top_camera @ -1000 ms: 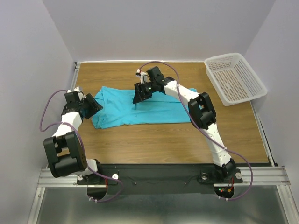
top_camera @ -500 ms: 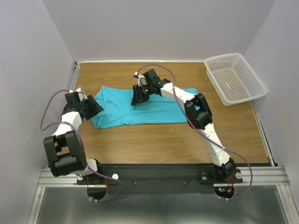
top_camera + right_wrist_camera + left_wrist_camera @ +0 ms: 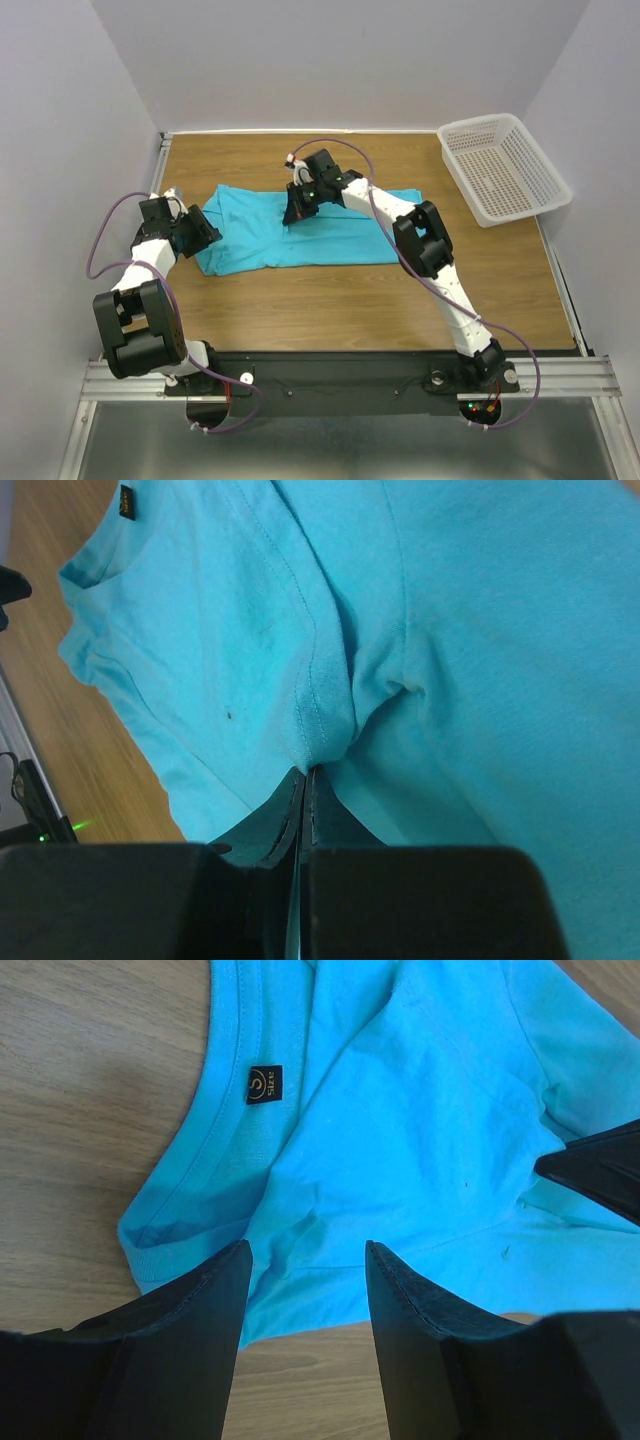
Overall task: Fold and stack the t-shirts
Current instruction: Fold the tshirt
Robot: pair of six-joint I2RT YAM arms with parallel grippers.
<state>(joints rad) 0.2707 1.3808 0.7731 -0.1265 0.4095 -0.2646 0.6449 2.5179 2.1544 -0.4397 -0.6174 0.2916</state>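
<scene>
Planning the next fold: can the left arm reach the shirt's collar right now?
Probably yes: the left arm holds open jaws right by the collar, nothing between; the right arm pinches the shirt farther along.

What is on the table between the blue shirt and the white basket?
Nothing, just bare wooden table. The top view shows an empty strip of wood between the shirt and the basket.

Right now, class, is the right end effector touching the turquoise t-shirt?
Touching. In the right wrist view, the right end effector is closed, its tips pinching a raised ridge of the t-shirt, with the fabric puckering into them.
</scene>
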